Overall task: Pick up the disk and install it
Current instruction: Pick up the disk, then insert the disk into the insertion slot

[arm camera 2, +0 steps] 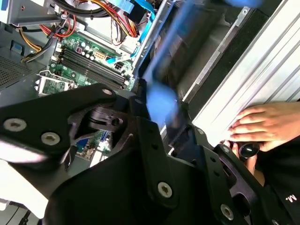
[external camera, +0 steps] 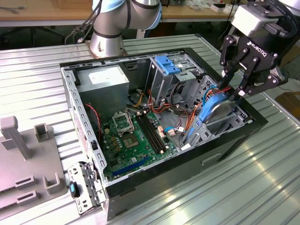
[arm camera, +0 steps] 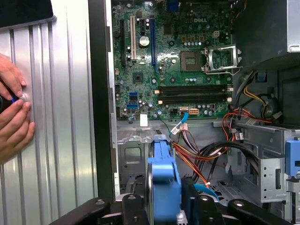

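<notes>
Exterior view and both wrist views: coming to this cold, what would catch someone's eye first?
The open computer case shows its green motherboard in the middle of the exterior view. Over the case's corner at the exterior view's right, the black pincer grips the blue-framed disk, which is tilted. In the first wrist view a person's hand rests on the ribbed metal table beside the case.

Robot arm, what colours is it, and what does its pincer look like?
The arm is silvery-grey metal with pale blue caps on its joints and dark cables by its base. The pincer is black, with jointed fingers, silver screws and white lettering, fixed to a whitish block.
</notes>
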{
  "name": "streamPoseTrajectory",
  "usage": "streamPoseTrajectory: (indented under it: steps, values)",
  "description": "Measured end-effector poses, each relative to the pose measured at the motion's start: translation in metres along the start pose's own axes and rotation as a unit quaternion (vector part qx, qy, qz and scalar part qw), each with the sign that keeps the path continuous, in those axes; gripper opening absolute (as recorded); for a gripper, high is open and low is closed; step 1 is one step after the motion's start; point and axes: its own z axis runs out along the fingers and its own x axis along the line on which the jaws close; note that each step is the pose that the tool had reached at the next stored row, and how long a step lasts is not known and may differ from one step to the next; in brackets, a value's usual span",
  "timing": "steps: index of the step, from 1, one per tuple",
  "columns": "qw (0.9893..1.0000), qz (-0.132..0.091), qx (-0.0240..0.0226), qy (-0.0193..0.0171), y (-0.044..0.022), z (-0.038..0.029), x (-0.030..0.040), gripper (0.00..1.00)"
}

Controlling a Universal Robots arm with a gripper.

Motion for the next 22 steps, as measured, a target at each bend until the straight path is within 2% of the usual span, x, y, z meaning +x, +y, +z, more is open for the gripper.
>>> streamPoseTrajectory:
  steps: [5, 6, 7, 8, 9, 10, 12, 13, 20, 22]
  values:
    - [1.0, 0.0, 0.0, 0.0, 0.0, 0.0001, 0.0, 0.45]
    - [1.0, 0.0, 0.0, -0.0001, -0.0018, 0.0005, 0.0, 0.45]
    - [1.0, 0.0, 0.0, -0.0002, -0.0047, 0.0011, -0.0001, 0.43]
    - [1.0, 0.0, 0.0, 0.0, -0.0089, 0.0018, -0.0003, 0.36]
    - [1.0, 0.0, 0.0, 0.0, -0.0152, 0.0032, -0.0005, 0.24]
    - [1.0, 0.0, 0.0, -0.0001, -0.0194, 0.0041, -0.0006, 0.24]
    - [1.0, 0.0, 0.0, -0.0001, -0.0339, 0.0069, -0.0011, 0.12]
    - [1.0, 0.0, 0.0, 0.0, -0.0367, 0.0073, -0.0012, 0.11]
    - [1.0, 0.0, 0.0, 0.0, -0.0375, 0.0073, -0.0012, 0.11]
    - [1.0, -0.004, -0.0004, -0.0001, -0.0439, 0.0076, -0.0014, 0.11]
